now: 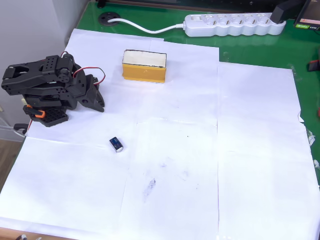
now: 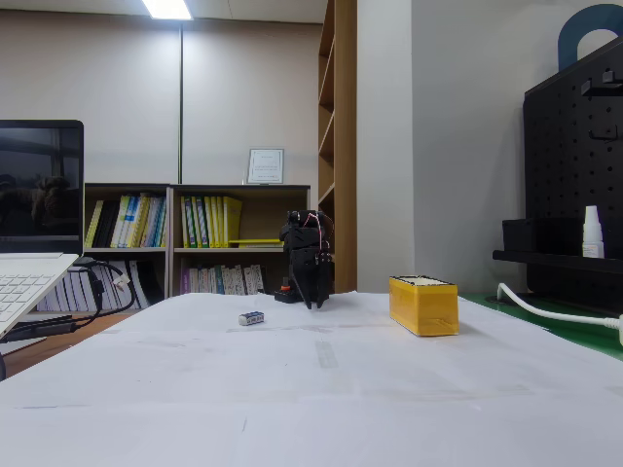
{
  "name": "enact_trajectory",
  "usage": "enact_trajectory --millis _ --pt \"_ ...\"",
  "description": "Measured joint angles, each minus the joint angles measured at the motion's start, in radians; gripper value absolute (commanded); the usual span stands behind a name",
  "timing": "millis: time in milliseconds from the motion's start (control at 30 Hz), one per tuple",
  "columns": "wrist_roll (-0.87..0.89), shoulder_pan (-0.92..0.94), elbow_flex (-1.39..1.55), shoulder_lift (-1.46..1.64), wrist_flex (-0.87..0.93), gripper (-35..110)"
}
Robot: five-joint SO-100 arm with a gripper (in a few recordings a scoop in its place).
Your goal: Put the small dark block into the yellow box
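black two-finger gripper (image 1: 95, 102): folded down by the arm's base, tips at the paper, holding nothing, jaw gap cannot be told | small dark block with white end (image 1: 116, 144): on white paper sheets (image 1: 210, 165), apart from gripper, open path | mustard-yellow rectangular box (image 1: 144, 72): upright near far edge | white power strip (image 1: 235, 25): on green table (image 1: 260, 47) behind

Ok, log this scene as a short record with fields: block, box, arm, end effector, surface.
block: small dark block lying on the paper, apart from the arm and the box
box: yellow box, open top, pale inside
arm: black arm folded at the left edge in the overhead view
end effector: end effector low near the paper, holding nothing; jaw state unclear
surface: white paper sheets over a green table
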Motion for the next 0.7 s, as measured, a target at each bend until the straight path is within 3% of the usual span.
enact_trajectory --millis 700 --pt "0.0 0.003 0.0 0.0 0.0 0"
